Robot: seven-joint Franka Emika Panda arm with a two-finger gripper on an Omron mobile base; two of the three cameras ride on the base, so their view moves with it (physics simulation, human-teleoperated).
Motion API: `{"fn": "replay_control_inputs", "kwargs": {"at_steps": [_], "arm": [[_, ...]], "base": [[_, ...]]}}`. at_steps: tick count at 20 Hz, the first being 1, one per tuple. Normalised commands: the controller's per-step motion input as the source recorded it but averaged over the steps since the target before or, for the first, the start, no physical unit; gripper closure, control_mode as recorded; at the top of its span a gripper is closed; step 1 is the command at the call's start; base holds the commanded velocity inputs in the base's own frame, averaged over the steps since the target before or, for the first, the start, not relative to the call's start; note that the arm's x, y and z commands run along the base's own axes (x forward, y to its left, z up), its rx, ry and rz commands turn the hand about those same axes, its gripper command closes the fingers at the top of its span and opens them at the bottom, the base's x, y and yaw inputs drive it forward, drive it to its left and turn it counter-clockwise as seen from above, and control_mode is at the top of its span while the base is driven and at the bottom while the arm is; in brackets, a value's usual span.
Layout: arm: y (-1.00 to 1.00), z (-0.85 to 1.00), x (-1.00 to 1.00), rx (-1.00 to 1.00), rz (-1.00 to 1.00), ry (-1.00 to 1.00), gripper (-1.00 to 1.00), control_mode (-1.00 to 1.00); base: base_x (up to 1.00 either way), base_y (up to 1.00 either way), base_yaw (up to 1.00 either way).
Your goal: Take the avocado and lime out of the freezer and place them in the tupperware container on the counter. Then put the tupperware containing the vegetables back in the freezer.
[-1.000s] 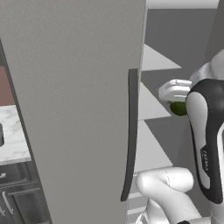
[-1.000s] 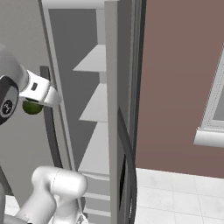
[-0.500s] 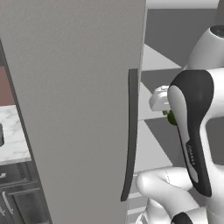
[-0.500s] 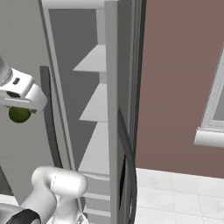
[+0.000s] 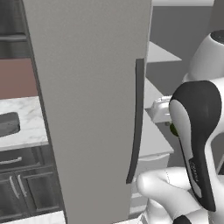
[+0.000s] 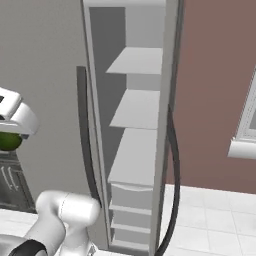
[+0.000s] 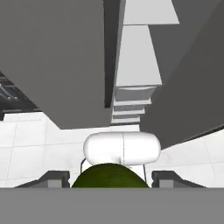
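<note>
Holding one green fruit (image 7: 109, 176) between half-spread fingers (image 7: 52, 178), gripper (image 7: 109, 180) clear of the open freezer (image 6: 137, 150); tub (image 5: 8, 124) on counter (image 5: 26, 131) well beyond the fingers, unfilled as far as seen; second fruit and tub's return outstanding.

Lighting is even, diffuse and moderately bright, with no visible source. Rendered surfaces appear flat and matte; no glare. The freezer door (image 5: 92, 105) carries soft shading only. Edges look slightly soft and pixelated; no lens distortion.
</note>
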Motion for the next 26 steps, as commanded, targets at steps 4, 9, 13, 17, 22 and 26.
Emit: {"fn": "replay_control_inputs", "kwargs": {"at_steps": [4,9,13,17,22,26], "arm": [[0.0,0.0,0.0,0.0,0.0,0.0,1.0,1.0],[0.0,0.0,0.0,0.0,0.0,0.0,1.0,1.0],[0.0,0.0,0.0,0.0,0.0,0.0,1.0,1.0],[0.0,0.0,0.0,0.0,0.0,0.0,1.0,1.0],[0.0,0.0,0.0,0.0,0.0,0.0,1.0,1.0],[0.01,-0.09,0.16,0.0,0.0,0.0,1.0,-1.0]], "base": [[-0.53,1.0,0.0],[0.1,1.0,0.0],[0.68,1.0,-0.01],[0.88,0.97,0.0],[0.95,0.6,-0.01],[0.44,0.22,0.0]]}}
